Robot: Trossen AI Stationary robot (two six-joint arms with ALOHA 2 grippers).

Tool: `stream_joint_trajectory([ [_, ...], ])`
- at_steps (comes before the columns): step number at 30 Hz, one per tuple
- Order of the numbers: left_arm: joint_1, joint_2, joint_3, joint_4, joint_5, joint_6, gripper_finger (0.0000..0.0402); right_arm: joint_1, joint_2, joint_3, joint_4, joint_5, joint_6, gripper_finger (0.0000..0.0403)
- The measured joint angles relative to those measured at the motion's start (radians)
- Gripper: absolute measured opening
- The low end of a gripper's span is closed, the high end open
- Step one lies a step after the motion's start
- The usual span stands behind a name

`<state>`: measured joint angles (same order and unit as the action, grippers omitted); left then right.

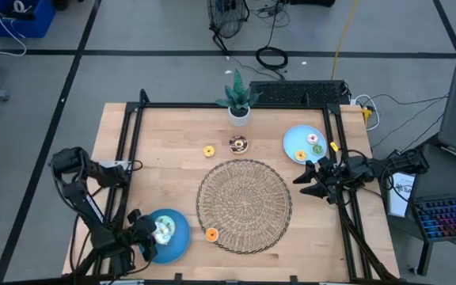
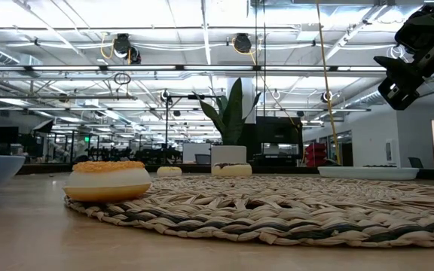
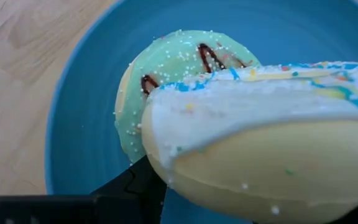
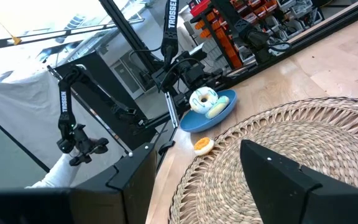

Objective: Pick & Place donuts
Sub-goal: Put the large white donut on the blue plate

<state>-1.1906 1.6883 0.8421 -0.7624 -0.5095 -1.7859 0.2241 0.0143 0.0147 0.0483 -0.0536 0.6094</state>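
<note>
My left gripper (image 1: 147,235) is at the near-left blue plate (image 1: 182,245), shut on a white-iced donut with blue and yellow sprinkles (image 3: 260,143). A mint donut with brown stripes (image 3: 166,68) lies flat on that plate (image 3: 79,137), under the white one. An orange donut (image 1: 211,233) (image 2: 108,181) sits on the wicker mat's (image 1: 244,206) near-left edge. Yellow (image 1: 209,150) and brown (image 1: 238,143) donuts lie on the bare table beyond the mat. My right gripper (image 1: 303,184) hangs open, raised, by the mat's right edge, near the far-right plate (image 1: 293,142) with its small donuts (image 1: 315,144). My left gripper holds the white donut between its two fingers, one dark finger (image 3: 132,186) against the donut's rim (image 3: 157,158). The donut is tilted on edge over the mint donut. I cannot tell whether its lower side rests on the mint donut.
A potted plant (image 1: 238,103) stands at the far edge's middle. Black frame rails (image 1: 129,142) run along the table's left and right sides. Bare wood lies between the mat and the left rail. A keyboard (image 1: 299,91) sits behind the table.
</note>
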Motion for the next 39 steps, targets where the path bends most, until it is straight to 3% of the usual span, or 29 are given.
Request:
stream_joint_trajectory([
  [23,-0.024,-0.234,-0.002,0.0,0.027,0.134,0.0187,0.0,0.0,0.0,0.0,0.0,0.0,0.0219],
  [39,-0.119,-0.338,-0.002,0.009,0.065,-0.03,0.0187,0.0,0.0,0.0,0.0,0.0,0.0,0.022],
])
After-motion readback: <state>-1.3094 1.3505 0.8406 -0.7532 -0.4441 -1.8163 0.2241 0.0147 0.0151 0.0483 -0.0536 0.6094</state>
